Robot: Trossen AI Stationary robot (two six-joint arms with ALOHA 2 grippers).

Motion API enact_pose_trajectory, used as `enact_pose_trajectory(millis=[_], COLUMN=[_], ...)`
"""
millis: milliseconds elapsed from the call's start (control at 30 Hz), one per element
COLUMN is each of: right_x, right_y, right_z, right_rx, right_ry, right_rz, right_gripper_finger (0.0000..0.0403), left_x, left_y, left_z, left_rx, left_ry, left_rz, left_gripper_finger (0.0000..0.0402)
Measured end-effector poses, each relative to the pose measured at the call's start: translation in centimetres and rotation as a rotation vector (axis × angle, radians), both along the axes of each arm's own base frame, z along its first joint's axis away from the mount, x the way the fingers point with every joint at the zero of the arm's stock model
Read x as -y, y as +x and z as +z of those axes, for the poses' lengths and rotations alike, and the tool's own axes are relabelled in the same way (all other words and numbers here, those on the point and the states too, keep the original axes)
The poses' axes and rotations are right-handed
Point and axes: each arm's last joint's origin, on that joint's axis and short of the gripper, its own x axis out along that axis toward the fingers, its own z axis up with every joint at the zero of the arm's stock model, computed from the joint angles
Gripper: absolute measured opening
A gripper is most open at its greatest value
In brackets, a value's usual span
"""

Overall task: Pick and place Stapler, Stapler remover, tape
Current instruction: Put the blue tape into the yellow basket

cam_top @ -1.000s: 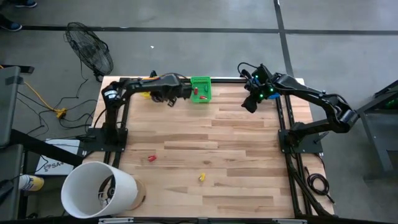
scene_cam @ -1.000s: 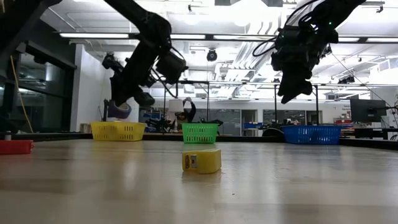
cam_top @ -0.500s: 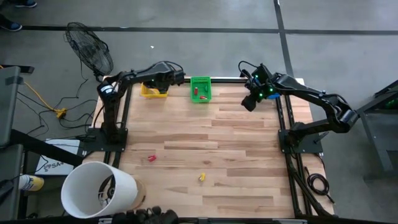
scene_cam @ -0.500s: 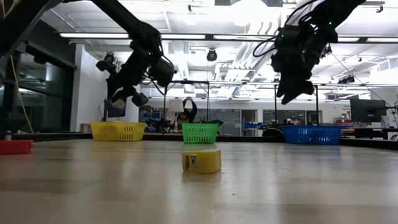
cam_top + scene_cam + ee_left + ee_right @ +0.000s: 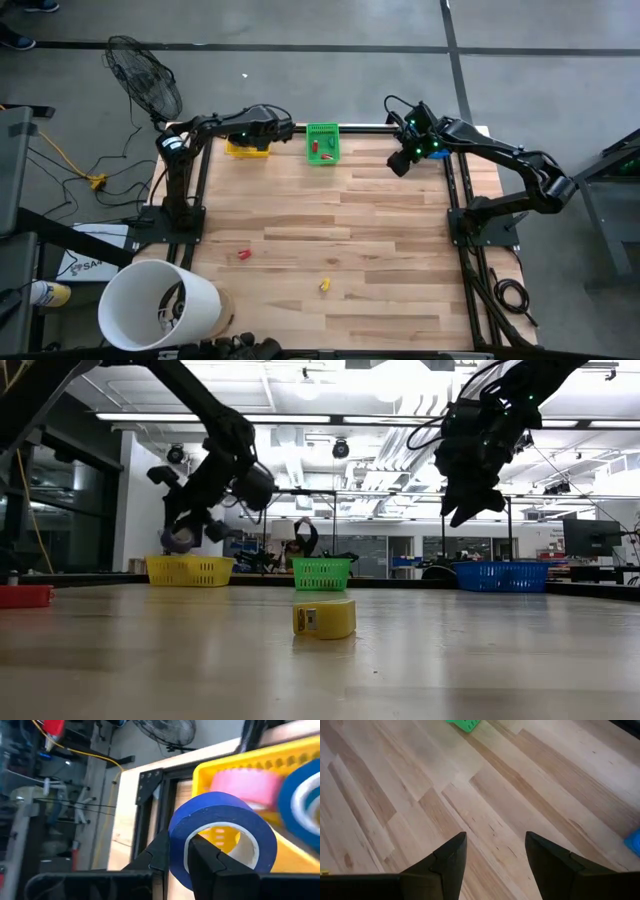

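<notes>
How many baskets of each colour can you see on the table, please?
Yellow basket: 1
Green basket: 1
Blue basket: 1
Total: 3

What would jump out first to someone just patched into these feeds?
The left gripper, shut on a blue tape roll, hangs over the yellow basket at the table's far left corner, where pink and blue rolls already lie. The right gripper hovers open and empty above bare wood near the blue basket. A yellow piece sits alone mid-table.
</notes>
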Motion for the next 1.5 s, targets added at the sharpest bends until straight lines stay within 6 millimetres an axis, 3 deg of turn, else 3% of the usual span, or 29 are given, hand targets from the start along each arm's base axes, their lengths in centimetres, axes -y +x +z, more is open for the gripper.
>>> enact_pose_trajectory(millis=[200,733,1167,1500], right_x=[0.1,0.2,0.2,0.2], right_y=[-0.1,0.0,0.0,0.0], right_z=[0.0,0.0,0.0,0.0], right_rx=[-0.016,-0.011,-0.007,-0.007], right_ry=[-0.009,-0.006,0.014,0.014], right_rz=[-0.027,-0.070,-0.100,-0.100], right_gripper_finger=[0.0193,0.0193,0.0193,0.0193], left_x=[0.7,0.4,0.4,0.6], left_y=[-0.8,-0.5,-0.5,-0.8], left_z=[-1.8,-2.7,-2.7,-2.6], left_rx=[-0.011,0.024,0.003,-0.024], left_ry=[-0.013,-0.013,0.010,-0.068], left_rz=[-0.001,-0.078,-0.081,-0.102], left_gripper_finger=[0.0035,0.0047,0.0165,0.0187])
